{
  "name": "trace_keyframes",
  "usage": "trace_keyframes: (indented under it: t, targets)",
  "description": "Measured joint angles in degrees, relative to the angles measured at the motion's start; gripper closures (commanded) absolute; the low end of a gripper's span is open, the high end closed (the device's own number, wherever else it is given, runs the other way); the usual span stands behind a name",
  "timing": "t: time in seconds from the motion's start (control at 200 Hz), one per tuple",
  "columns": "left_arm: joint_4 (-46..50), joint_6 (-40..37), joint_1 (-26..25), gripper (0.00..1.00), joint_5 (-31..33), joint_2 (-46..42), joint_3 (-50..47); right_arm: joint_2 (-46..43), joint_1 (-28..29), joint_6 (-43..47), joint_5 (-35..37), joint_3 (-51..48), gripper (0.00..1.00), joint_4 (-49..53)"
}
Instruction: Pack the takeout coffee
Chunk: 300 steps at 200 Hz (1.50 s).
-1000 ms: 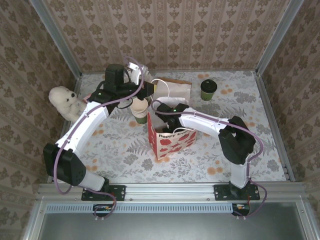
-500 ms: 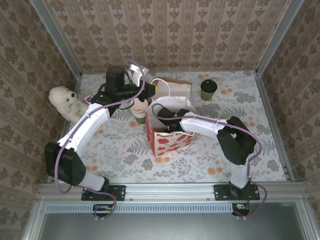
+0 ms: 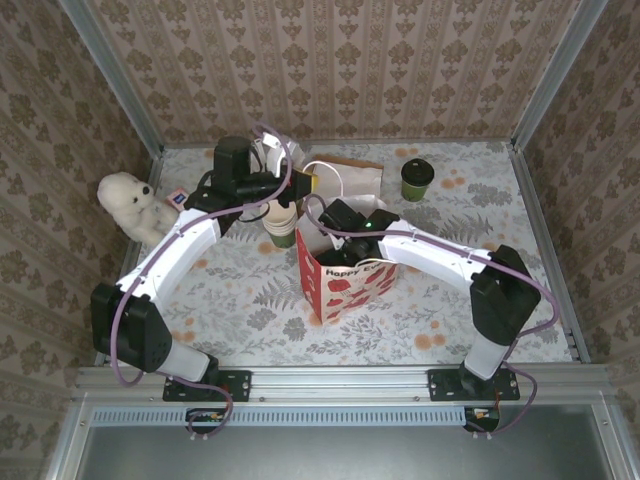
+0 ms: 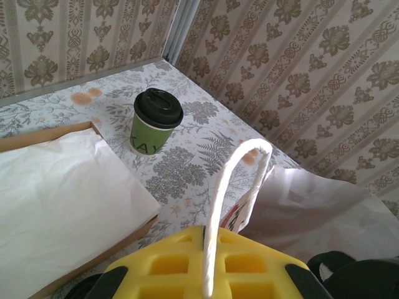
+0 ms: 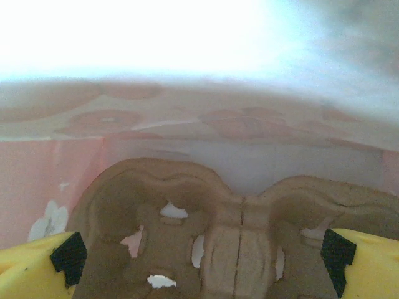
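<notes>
The takeout coffee (image 3: 417, 178), a dark green cup with a black lid, stands upright at the back right of the table and also appears in the left wrist view as the takeout coffee (image 4: 157, 121). A red-and-white gift bag (image 3: 347, 278) stands at the centre. My left gripper (image 3: 304, 184) is shut on the bag's white handle (image 4: 232, 205), pinched between the yellow fingers (image 4: 156, 265). My right gripper (image 3: 346, 226) reaches into the bag's mouth. Inside, its jaws stand wide apart, open (image 5: 202, 255), with a brown pulp cup carrier (image 5: 212, 230) lying just ahead between them.
A stack of lidless green cups (image 3: 282, 222) stands left of the bag, under the left wrist. A shallow brown box with white paper (image 3: 352, 175) lies behind. A white teddy bear (image 3: 130, 205) sits at the left wall. Patterned walls close the table in.
The right arm's elbow has swung out to the right and its wrist has shifted back inside the bag. The bag's mouth has moved slightly. The left arm holds still on the handle.
</notes>
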<state>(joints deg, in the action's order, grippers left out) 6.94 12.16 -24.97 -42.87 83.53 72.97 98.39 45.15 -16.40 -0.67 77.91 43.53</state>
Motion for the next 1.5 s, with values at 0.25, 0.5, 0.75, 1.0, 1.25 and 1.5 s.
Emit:
trace_keyframes:
  t: [0.25, 0.5, 0.75, 1.0, 1.25, 1.5]
  targets:
    - [-1.51, -0.20, 0.00, 1.00, -2.78, 0.00, -1.01, -1.07, -0.26, 15.54, -5.95, -1.42, 0.16, -0.31]
    - [-4.00, -1.99, -0.07, 1.00, -9.62, 2.10, 1.33, -0.98, -0.26, 33.11, -7.80, -1.01, 0.28, -0.92]
    - [-1.79, -7.63, -0.85, 0.99, -16.94, 8.09, 8.39, -0.15, 0.72, 37.40, -10.12, 5.05, 0.00, 0.15]
    - [6.45, -14.78, -2.97, 0.94, -22.01, 11.43, 12.68, 0.74, 0.87, 46.51, -5.73, 6.19, 0.00, 2.78]
    - [13.55, -21.94, -1.92, 0.95, -23.80, 11.85, 15.37, 1.68, 0.90, 56.28, -5.95, 9.03, 0.32, 7.65]
    - [14.80, -24.13, -0.52, 0.96, -22.08, 13.31, 15.54, 5.86, -0.13, 59.17, -8.37, 12.44, 0.64, 10.91]
